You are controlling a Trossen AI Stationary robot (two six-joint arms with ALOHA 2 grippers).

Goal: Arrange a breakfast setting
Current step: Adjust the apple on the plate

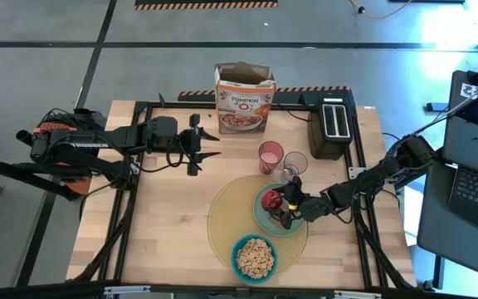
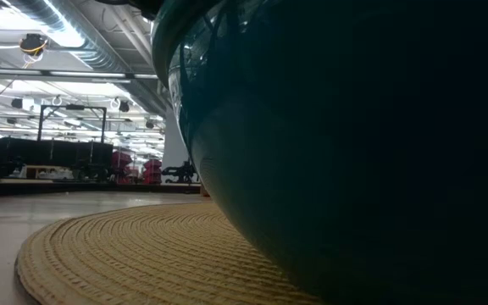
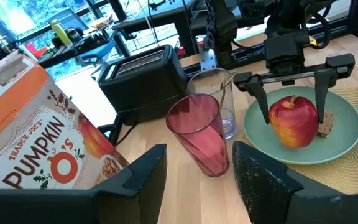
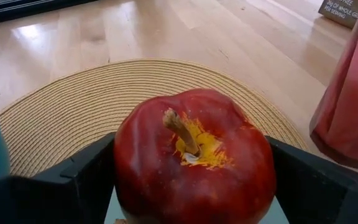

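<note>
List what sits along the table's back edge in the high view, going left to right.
Left gripper → cereal box → pink cup → clear mug → black toaster.

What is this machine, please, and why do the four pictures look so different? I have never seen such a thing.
It is a robot with two dark arms at a wooden table, setting out breakfast. One picture looks down from above. One sits at table height, almost filled by the blue bowl. Two come from cameras on the wrists.

On the round yellow placemat stand a pale green plate and the bowl of cereal. The red apple and a piece of toast lie on the plate. Behind them stand a pink cup, a clear mug, a cereal box and a toaster.

The right gripper stands open around the apple. The left gripper waits open and empty near the box.
</note>
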